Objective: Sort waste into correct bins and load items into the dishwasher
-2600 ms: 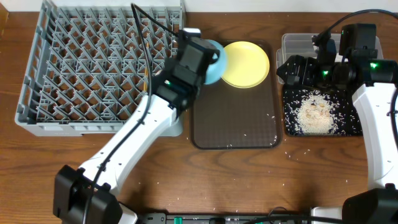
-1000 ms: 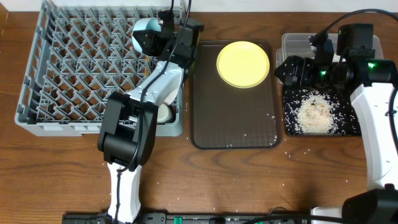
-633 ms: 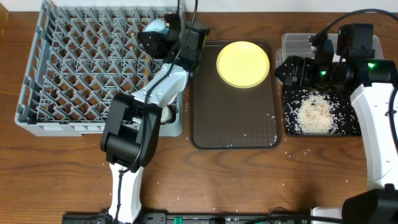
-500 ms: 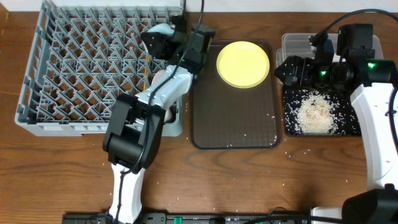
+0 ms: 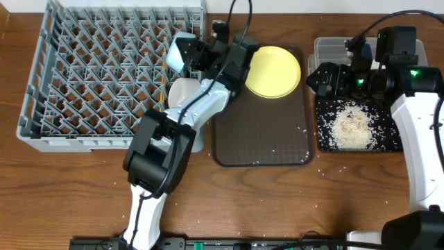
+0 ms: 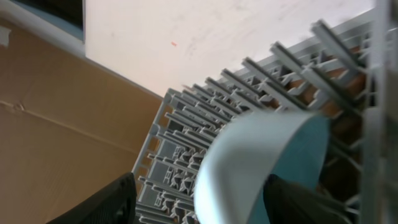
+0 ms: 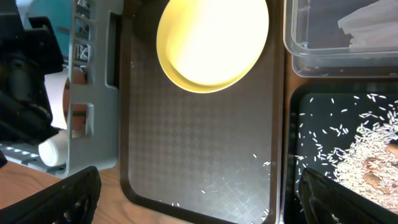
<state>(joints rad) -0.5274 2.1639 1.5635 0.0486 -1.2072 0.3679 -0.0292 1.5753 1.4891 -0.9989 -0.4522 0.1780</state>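
Note:
The light blue bowl stands on edge among the pegs at the right end of the grey dishwasher rack. My left gripper is open around it; in the left wrist view the bowl sits between the spread fingers with a gap on its left. A white bowl rests in the rack beside it. The yellow plate lies on the brown tray. My right gripper hangs open and empty above that tray. Rice fills the black tray.
The brown serving tray holds a few stray rice grains. The clear tub behind the black tray has a white crinkled piece inside. A small white cup lies in the rack's near right corner. Grains dot the black tray.
My left gripper has opened and let go of the light blue bowl, which now stands in the rack; the left arm has shifted right. The right arm has not moved.

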